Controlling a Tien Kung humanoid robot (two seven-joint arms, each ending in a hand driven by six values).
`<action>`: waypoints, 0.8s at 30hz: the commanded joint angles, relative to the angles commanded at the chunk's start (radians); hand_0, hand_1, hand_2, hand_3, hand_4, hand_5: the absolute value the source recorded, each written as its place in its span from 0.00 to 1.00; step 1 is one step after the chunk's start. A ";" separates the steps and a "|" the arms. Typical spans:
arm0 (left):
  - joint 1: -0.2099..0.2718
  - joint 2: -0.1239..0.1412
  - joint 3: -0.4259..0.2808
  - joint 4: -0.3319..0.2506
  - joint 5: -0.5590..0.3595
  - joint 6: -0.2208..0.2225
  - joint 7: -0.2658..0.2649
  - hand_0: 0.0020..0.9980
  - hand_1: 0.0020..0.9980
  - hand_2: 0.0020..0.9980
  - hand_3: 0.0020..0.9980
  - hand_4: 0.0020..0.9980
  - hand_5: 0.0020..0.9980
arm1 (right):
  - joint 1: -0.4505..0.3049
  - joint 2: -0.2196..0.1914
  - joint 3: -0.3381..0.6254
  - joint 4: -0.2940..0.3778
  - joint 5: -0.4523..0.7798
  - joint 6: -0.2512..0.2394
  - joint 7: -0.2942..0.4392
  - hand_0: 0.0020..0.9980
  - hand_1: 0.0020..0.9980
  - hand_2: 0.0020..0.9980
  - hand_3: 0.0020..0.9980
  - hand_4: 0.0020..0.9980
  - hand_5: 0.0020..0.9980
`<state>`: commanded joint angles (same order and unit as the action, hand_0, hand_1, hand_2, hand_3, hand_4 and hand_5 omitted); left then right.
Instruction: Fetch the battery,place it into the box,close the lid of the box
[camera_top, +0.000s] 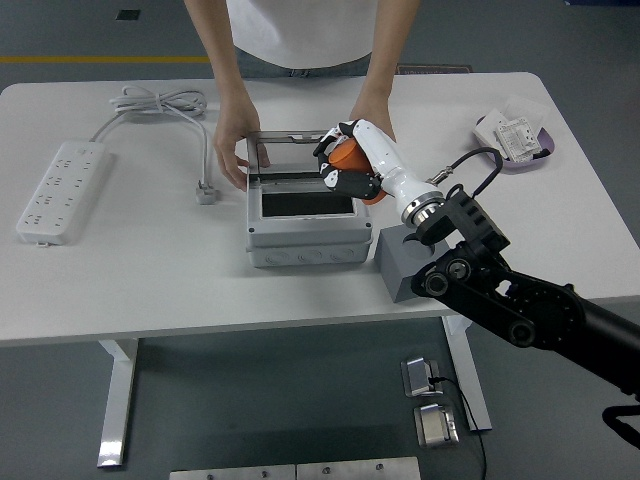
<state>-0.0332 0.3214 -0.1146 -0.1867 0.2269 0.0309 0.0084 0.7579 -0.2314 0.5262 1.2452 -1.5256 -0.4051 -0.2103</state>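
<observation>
My right hand (345, 165) is shut on the orange battery (350, 160) and holds it in the air over the back right part of the grey box (306, 240). The box stands at the table's middle with its clear lid (290, 153) raised at the back and its dark inside showing. A person at the far side holds the box with both hands, one hand (233, 148) at the lid's left edge, the other hand (372, 118) behind my hand at its right. The left arm does not show.
A grey foam block (405, 266) with a round hole sits right of the box, partly under my forearm. A white power strip (60, 190) and its cable (165, 105) lie at the left. A purple dish (515, 140) with packets is at the far right.
</observation>
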 joint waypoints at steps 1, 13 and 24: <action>0.000 0.001 0.003 0.000 -0.002 0.000 0.000 0.60 0.69 0.63 0.65 0.72 0.17 | 0.020 0.011 -0.022 -0.017 -0.040 0.008 -0.023 0.21 0.21 0.38 0.44 0.16 0.00; -0.012 0.015 0.047 -0.002 -0.029 -0.001 0.003 0.60 0.69 0.63 0.65 0.72 0.18 | 0.198 0.126 -0.265 -0.250 -0.207 0.001 -0.074 0.21 0.21 0.37 0.43 0.17 0.00; -0.027 0.022 0.069 -0.004 -0.039 -0.002 0.006 0.61 0.69 0.63 0.65 0.72 0.18 | 0.242 0.186 -0.358 -0.398 -0.060 0.012 -0.034 0.22 0.22 0.37 0.44 0.17 0.00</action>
<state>-0.0601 0.3437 -0.0457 -0.1907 0.1884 0.0290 0.0143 0.9998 -0.0457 0.1677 0.8468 -1.5853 -0.3928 -0.2441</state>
